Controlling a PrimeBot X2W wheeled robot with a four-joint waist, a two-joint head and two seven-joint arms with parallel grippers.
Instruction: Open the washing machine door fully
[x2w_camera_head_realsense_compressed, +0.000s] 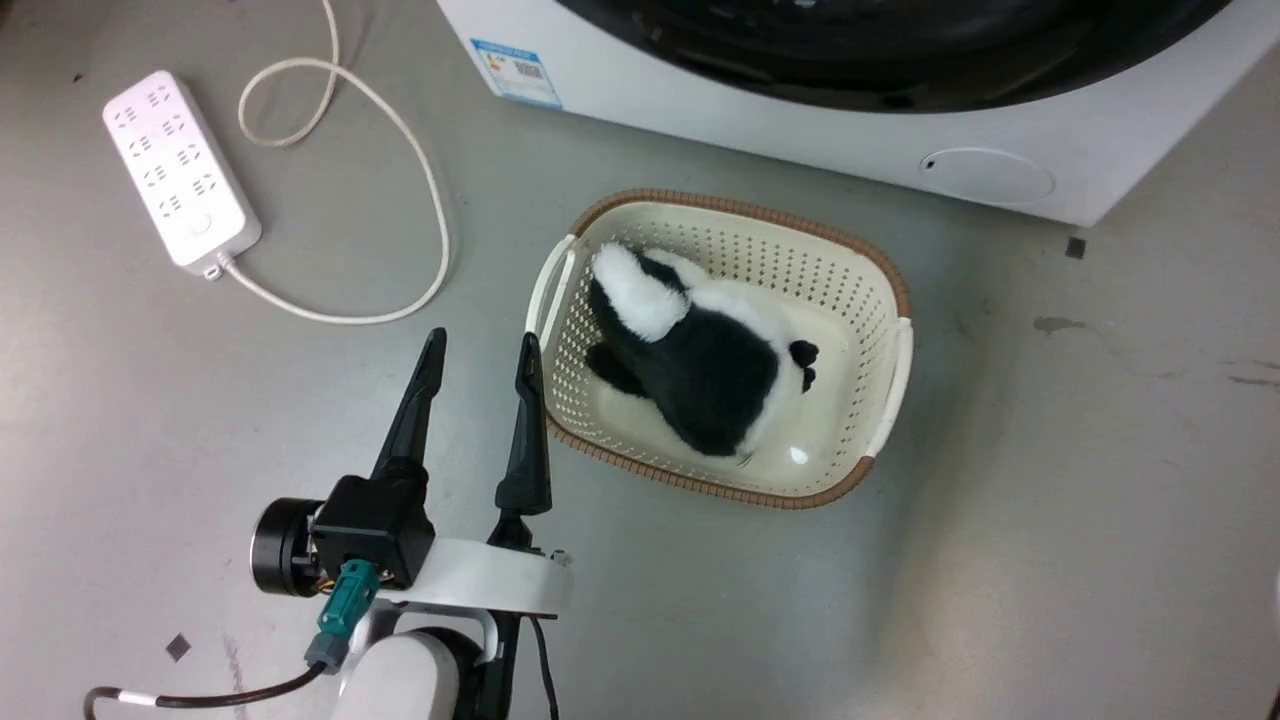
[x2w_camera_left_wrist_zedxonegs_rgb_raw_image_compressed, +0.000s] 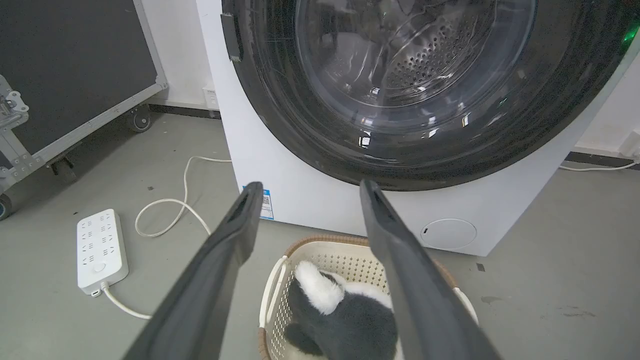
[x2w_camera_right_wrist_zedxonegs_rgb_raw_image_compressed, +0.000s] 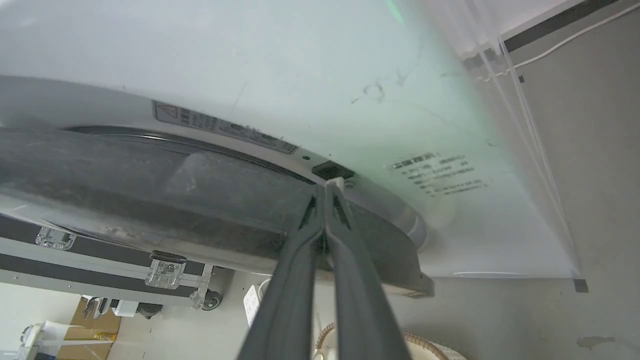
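Grey concrete floor (x2w_camera_head_realsense_compressed: 1000, 560) carried the white front-loading washing machine (x2w_camera_left_wrist_zedxonegs_rgb_raw_image_compressed: 310, 200). Its round, glossy black-rimmed glass door (x2w_camera_left_wrist_zedxonegs_rgb_raw_image_compressed: 415, 90) stood well ahead of the spread left gripper (x2w_camera_head_realsense_compressed: 481, 340). The right gripper (x2w_camera_right_wrist_zedxonegs_rgb_raw_image_compressed: 327, 187), fingers pressed together, reached the door's rim.

A white front-loading washing machine (x2w_camera_left_wrist_zedxonegs_rgb_raw_image_compressed: 310, 200) was seen standing on the floor, a blue label stuck at its lower corner. Its round, black-rimmed door (x2w_camera_left_wrist_zedxonegs_rgb_raw_image_compressed: 415, 75) with bulging clear glass was found only slightly ajar.
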